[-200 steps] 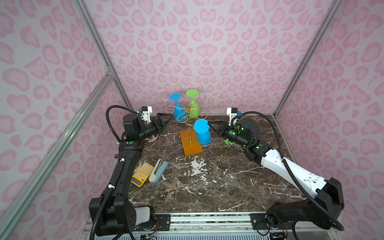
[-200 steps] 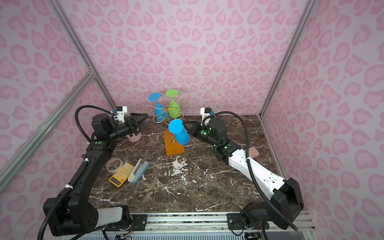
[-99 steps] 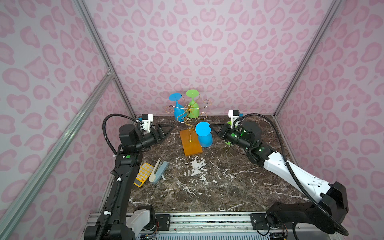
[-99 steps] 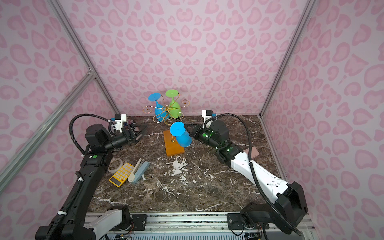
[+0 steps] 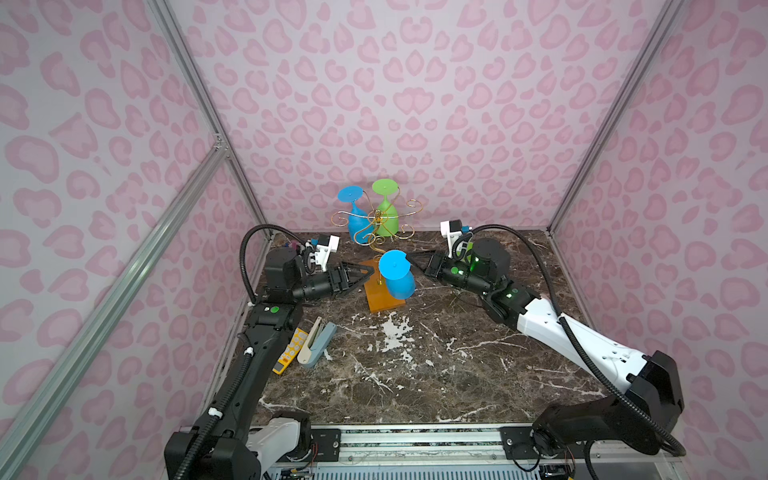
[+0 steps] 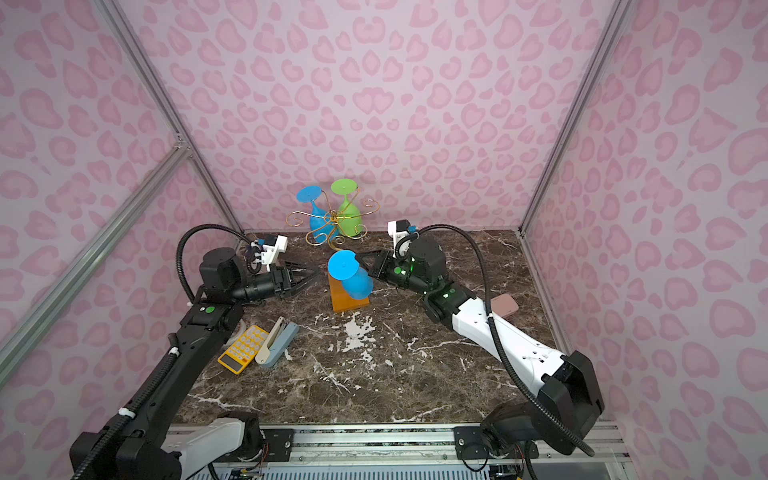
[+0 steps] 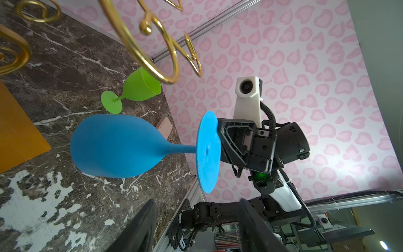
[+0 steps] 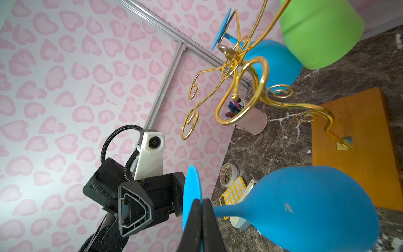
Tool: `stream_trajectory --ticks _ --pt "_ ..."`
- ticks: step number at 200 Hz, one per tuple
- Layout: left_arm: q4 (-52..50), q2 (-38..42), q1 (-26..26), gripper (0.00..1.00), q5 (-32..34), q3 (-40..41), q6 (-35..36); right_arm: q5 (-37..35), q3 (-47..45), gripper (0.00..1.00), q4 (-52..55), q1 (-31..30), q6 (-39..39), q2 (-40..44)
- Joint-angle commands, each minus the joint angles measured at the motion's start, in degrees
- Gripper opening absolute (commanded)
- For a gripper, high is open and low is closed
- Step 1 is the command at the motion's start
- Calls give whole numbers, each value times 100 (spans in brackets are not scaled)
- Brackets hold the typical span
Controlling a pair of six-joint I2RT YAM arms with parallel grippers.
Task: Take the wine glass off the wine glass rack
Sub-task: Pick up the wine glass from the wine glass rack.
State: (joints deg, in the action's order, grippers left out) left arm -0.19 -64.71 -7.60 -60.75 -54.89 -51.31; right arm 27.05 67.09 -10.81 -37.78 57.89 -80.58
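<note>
Clamping the right gripper [image 8: 202, 207] on the foot of the blue wine glass [image 8: 305, 207], hanging it bowl-down, clear of the gold rack [image 5: 377, 217], just above its wooden base [image 5: 376, 301]. Hovering the left gripper [image 5: 368, 271], jaws partly apart and empty, just left of it. Judging removal done, setting down yet to do.

- Left gripper [image 7: 197, 201]: its fingers [image 7: 145, 224] are blurred and cut by the picture's edge in the left wrist view.
- Pen cup [image 8: 253, 122], at the far left corner of the tabletop [image 5: 415, 374]: nearly all hidden behind the left arm [image 5: 249, 365] in both top views.
- Flat pink thing [image 6: 505, 305] by the right edge: half under the right arm [image 6: 498, 336].
</note>
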Motion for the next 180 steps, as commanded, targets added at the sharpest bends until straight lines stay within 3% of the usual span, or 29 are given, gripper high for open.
stream_trajectory --ticks 1,180 --pt "159 -72 -190 60 173 -112 119 38 27 0 -97 -26 -61 -40" --pt "262 -402 -499 45 310 -329 180 -3 118 0 -246 -229 3 -268"
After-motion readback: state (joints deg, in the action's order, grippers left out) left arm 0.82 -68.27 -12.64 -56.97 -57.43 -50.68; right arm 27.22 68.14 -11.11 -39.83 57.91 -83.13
